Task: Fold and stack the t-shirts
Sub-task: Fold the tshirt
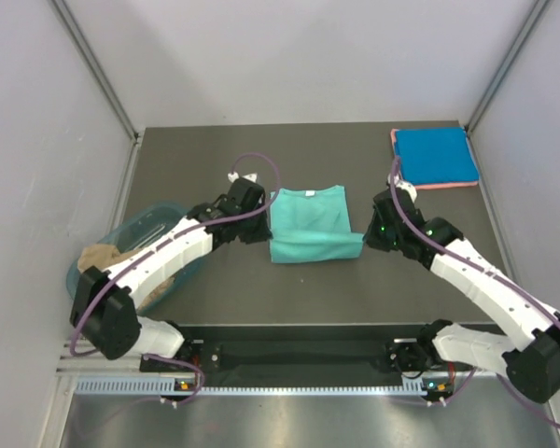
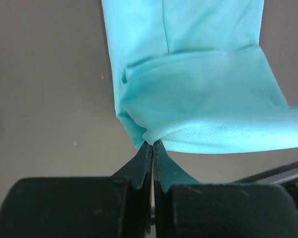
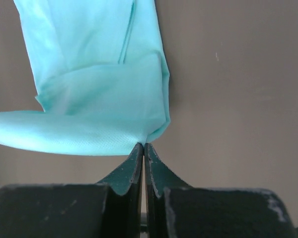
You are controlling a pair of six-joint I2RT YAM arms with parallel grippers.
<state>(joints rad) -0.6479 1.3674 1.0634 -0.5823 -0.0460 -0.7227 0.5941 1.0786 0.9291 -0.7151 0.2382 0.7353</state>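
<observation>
From the top view, you have the teal-green t-shirt [image 1: 308, 222] in the middle of the dark table [image 1: 215, 299] with its near part held up, its white neck label [image 1: 310, 193] at the far edge and its near edge doubled up over the rest. Your left gripper [image 1: 264, 229] sits at the shirt's left side and your right gripper [image 1: 368, 235] at its near right corner, both touching the cloth. At the far right corner of the table, a folded blue t-shirt [image 1: 436, 155] rests on a pink t-shirt [image 1: 439, 186], of which only a thin border shows. At the left edge of the table, a translucent teal tub [image 1: 159, 217] holds a crumpled tan t-shirt [image 1: 98, 255], partly hidden behind your left arm.

In the left wrist view, your fingers [image 2: 138, 166] are pressed together and pinch a corner of the teal-green cloth at their tips. The fabric spreads away from the pinch in a folded layer, and the rest of the shirt lies on the table beyond it.

In the right wrist view, you see the same on the other side: the fingers [image 3: 130, 168] are closed tight on a corner of the teal-green shirt, with a folded flap fanning out to the left and bare table to the right.
</observation>
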